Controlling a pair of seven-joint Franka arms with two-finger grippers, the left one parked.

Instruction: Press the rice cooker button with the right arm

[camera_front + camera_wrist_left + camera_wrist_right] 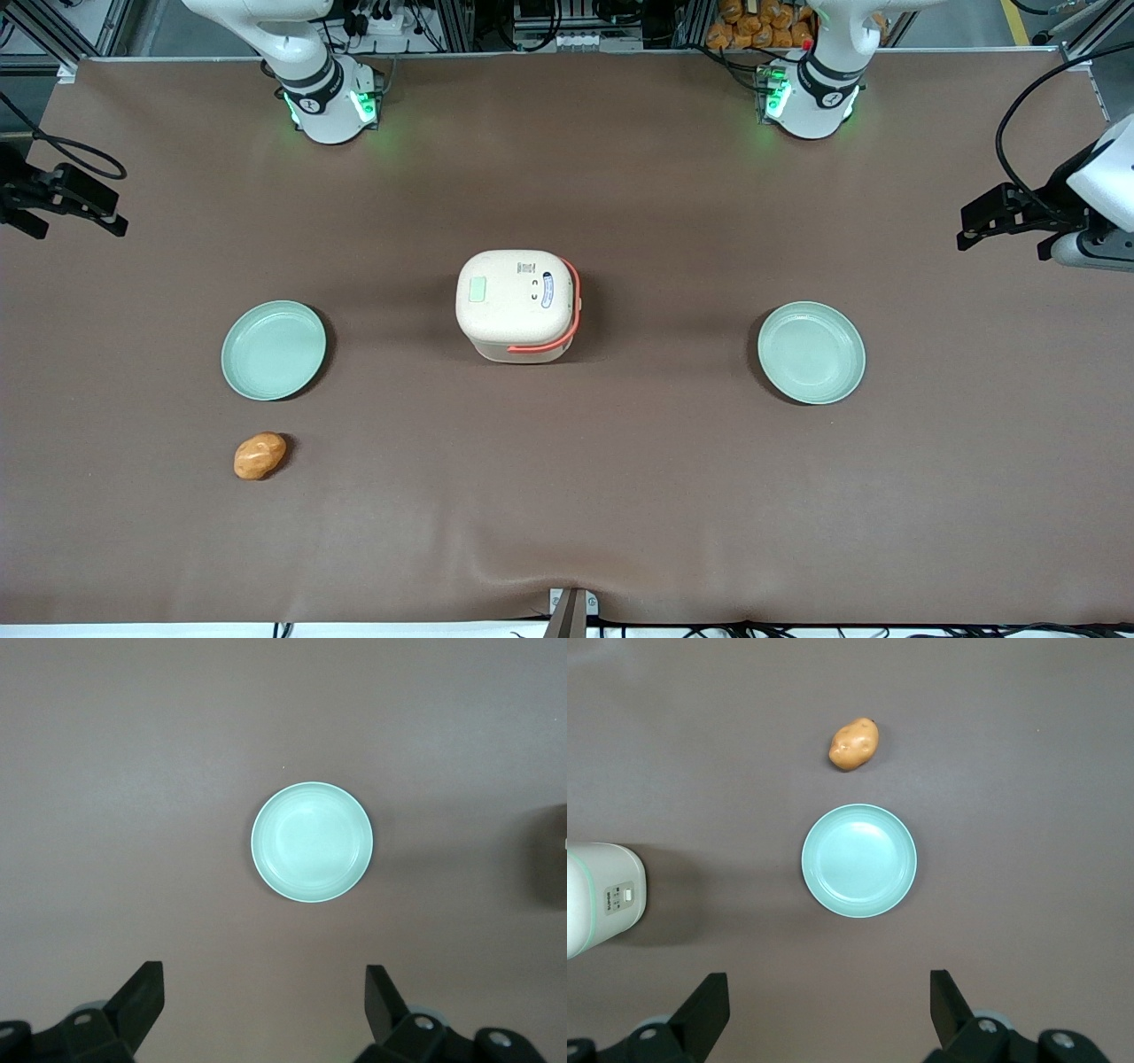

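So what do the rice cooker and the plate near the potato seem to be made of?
The rice cooker: likely matte plastic, cream and without glare, with a coral handle. The plate: glazed ceramic or glossy plastic, I cannot tell which; its pale green face shows a soft sheen. The open gripper hangs high above the plate, far from the button.

My gripper (824, 1010) hangs open above a plate (273, 349), well apart from the rice cooker (518, 306) at mid-table; a potato (260, 455) lies near the plate, nearer the front camera
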